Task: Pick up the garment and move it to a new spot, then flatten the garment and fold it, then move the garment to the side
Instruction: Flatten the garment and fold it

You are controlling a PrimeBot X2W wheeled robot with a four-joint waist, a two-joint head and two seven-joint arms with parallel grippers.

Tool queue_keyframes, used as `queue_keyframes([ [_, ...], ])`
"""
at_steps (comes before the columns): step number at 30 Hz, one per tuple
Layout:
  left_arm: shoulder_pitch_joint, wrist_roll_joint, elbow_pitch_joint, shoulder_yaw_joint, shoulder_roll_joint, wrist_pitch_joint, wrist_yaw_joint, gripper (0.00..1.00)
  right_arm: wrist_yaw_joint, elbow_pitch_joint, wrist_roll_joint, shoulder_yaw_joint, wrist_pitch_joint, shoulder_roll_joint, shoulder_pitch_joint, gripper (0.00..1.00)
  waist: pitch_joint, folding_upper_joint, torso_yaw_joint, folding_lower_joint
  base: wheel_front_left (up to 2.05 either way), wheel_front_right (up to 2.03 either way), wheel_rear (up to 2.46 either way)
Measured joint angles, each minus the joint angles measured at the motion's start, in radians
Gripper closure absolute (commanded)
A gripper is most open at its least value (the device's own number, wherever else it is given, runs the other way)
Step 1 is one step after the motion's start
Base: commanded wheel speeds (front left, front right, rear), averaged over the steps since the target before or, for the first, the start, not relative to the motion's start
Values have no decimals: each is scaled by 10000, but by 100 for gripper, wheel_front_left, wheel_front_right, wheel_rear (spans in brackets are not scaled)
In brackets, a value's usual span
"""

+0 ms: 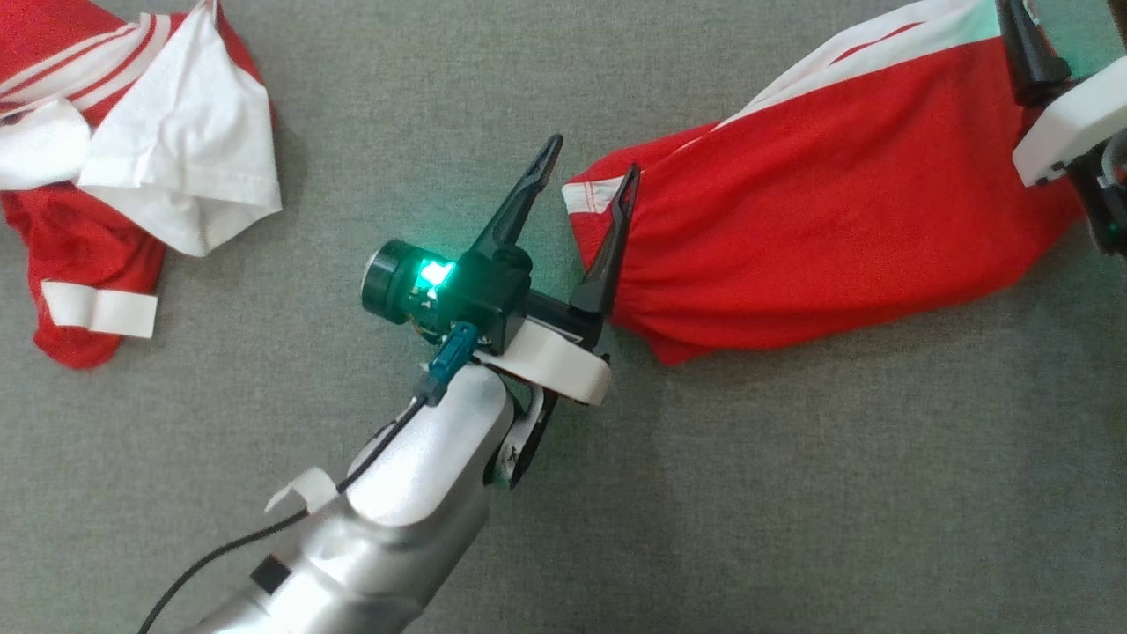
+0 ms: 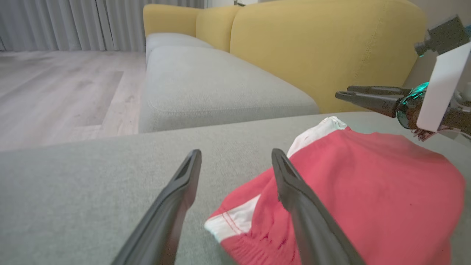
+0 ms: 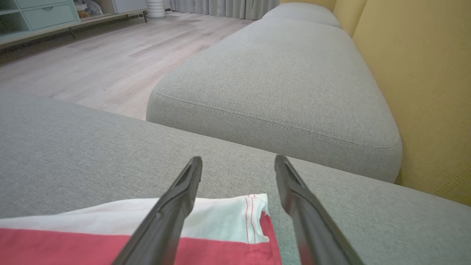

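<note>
1. Head view: the red garment [image 1: 836, 194] lies on the grey cushion [image 1: 792, 493].
2. The left hand [image 1: 593, 157], fingers spread, straddles its banded corner.
3. Right wrist view: the right hand [image 3: 238, 160] is spread wide above the white-striped corner.

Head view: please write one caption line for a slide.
Open left gripper at one end of the red garment; another red-and-white garment lies apart.

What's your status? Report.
Left gripper open at end of garment. Right gripper open over its striped corner. Second garment lies apart, not blocking.
</note>
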Motion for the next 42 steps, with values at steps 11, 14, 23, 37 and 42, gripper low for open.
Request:
queue_keyframes([
  [11,1537,1883,-1578,1202,-25,-4,1135,0,0,869,1440,111,765,-320,1253,0,-654,1,402,-1,0,0,0],
  [14,2216,2276,-2109,1563,-13,-4,1246,0,0,1187,2236,-35,1593,-366,1550,0,-804,0,671,-2,0,0,0],
  [23,3792,2819,-2951,2268,180,-2,1206,0,0,1407,3651,-247,3020,-692,1959,100,-1278,1,1365,-2,0,0,0],
  [37,4153,3218,-3296,2882,230,-4,765,0,0,1801,3490,-56,2104,-1737,2162,100,-1716,1,269,0,0,0,0],
  [42,4159,3239,-3166,3037,207,-4,654,0,0,1396,3471,-82,1501,-1923,2129,100,-1786,1,-113,0,0,0,0],
])
